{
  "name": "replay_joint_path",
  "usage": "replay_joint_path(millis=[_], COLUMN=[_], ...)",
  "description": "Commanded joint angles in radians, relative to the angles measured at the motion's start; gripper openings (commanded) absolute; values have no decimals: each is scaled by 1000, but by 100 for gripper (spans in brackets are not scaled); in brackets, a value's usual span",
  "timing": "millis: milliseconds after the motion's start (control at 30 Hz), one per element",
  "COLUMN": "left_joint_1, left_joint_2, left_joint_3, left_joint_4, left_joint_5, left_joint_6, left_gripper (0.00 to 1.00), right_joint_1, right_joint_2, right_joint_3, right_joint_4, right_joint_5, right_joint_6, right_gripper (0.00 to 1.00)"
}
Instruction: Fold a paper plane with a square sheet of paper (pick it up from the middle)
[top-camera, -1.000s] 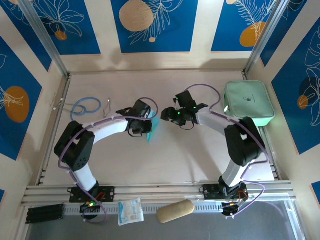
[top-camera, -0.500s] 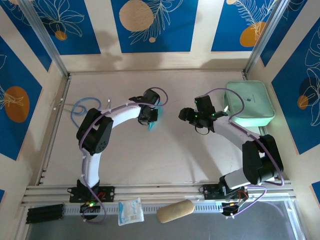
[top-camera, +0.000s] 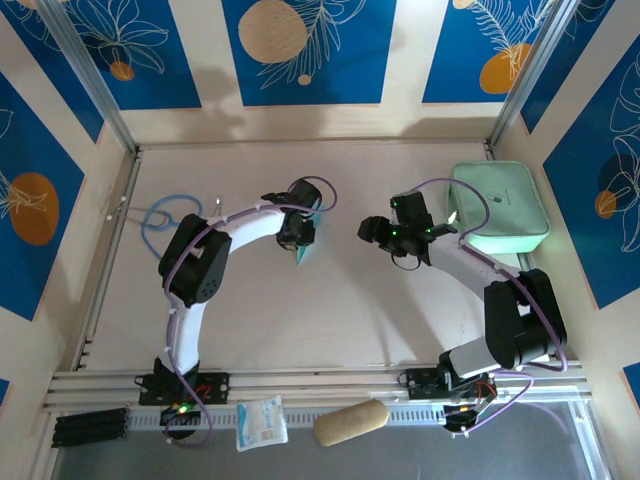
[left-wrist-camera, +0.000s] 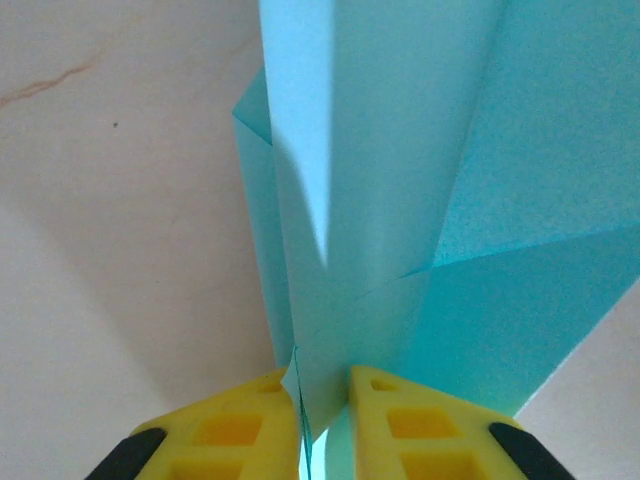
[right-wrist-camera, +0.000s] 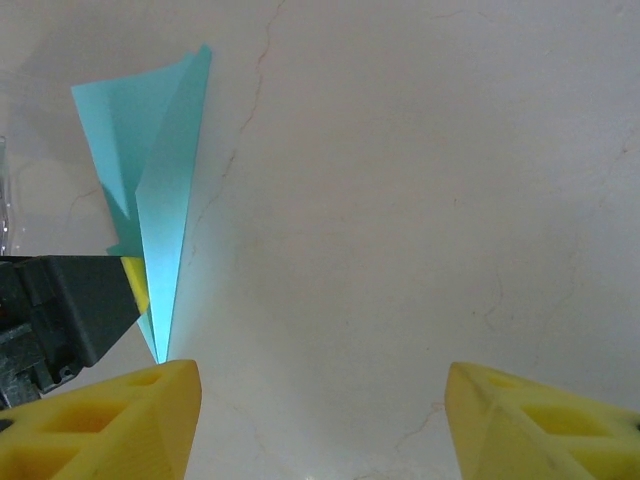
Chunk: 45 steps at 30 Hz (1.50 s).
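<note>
Paper plane (left-wrist-camera: 380, 200): nipped at its near end between the narrow-set fingers (left-wrist-camera: 235, 430) of the left gripper (left-wrist-camera: 322, 400), ran lengthwise straight out from them above the table (top-camera: 330, 320), well left of the wide, empty right gripper (right-wrist-camera: 320, 410).

The light-blue folded paper plane (left-wrist-camera: 400, 150) is thin, matt and sharply creased. The pale table (left-wrist-camera: 120, 200) beneath it looks smooth and faintly veined. The left gripper (left-wrist-camera: 320, 385) is matt yellow plastic.

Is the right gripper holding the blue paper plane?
No, the right gripper stands open, nothing between its fingers; the paper plane sits off to one side.
</note>
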Motion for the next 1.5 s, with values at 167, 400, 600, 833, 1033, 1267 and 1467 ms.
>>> replay_joint_path(millis=[167, 400, 600, 833, 1033, 1267, 1467], left_joint_1=[-4, -23, -45, -49, -53, -55, -54], left_joint_2=[-28, -66, -89, -46, 9, 28, 50], left_joint_3=[6, 0, -9, 2, 28, 42, 51], left_joint_4=[-4, -23, -48, -57, -77, -90, -102], left_joint_5=[30, -54, -189, -209, -200, -189, -192], left_joint_6=[-8, -2, -7, -26, -39, -42, -42], left_gripper=[15, 7, 8, 8, 12, 20, 26], right_joint_1=[-6, -4, -4, -3, -4, -4, -3], right_joint_2=[12, 30, 49, 63, 72, 78, 84], right_joint_3=[-9, -7, -8, -7, -4, -2, 4], right_joint_4=[7, 13, 16, 21, 19, 18, 17], right_joint_5=[-38, -54, -69, -78, -85, -91, -93], right_joint_6=[9, 17, 21, 30, 29, 32, 33], right_gripper=[66, 66, 66, 66, 65, 66, 65])
